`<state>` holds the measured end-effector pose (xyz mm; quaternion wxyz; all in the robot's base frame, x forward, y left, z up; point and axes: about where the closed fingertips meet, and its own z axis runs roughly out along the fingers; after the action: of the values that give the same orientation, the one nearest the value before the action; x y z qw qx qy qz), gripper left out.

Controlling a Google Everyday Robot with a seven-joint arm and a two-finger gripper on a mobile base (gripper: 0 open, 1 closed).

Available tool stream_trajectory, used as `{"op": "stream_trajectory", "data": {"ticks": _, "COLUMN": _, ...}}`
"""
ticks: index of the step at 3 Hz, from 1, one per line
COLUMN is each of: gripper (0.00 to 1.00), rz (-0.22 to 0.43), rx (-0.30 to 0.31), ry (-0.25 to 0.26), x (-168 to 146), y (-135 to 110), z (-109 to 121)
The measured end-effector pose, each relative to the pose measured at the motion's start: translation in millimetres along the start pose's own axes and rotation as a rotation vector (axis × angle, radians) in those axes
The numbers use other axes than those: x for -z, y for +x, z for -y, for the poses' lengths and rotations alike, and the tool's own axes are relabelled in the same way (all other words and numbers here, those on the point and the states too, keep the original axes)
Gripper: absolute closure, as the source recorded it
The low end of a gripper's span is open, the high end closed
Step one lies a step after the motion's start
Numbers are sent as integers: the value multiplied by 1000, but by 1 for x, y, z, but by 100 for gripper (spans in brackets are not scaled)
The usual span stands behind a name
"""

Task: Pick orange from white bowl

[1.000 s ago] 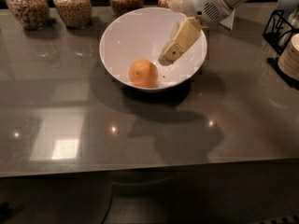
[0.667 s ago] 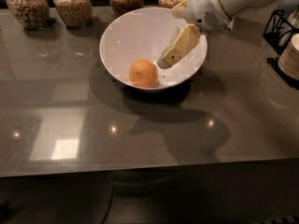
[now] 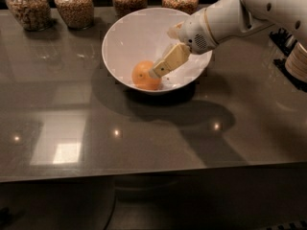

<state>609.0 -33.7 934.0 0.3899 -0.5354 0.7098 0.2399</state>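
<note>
The orange (image 3: 144,74) lies at the bottom of the white bowl (image 3: 129,32), toward its front. The bowl stands on the grey glossy table, toward the back centre. My gripper (image 3: 162,66) reaches down into the bowl from the right on the white arm (image 3: 225,18). Its tip is right at the orange's right side and seems to touch it. The orange rests on the bowl floor.
Several glass jars of grains (image 3: 74,4) stand in a row along the table's back edge, behind the bowl. A dark wire rack (image 3: 288,47) with a beige object (image 3: 297,61) stands at the right edge. The table's front edge (image 3: 144,174) runs across the lower view.
The gripper has moved left and down inside the bowl, from the right wall to the orange's right side. The orange and the bowl have not moved.
</note>
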Motion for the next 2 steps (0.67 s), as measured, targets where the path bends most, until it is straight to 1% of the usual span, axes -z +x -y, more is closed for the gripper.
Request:
{"op": "stream_trajectory", "data": {"ticks": 1, "gripper": 19, "rz": 14, "rx": -38, "ry": -23, "x": -18, "y": 7, "z": 2}}
{"op": "stream_trajectory", "data": {"ticks": 2, "gripper": 29, "rz": 16, "rx": -69, "ry": -58, "x": -33, "y": 11, "z": -3}}
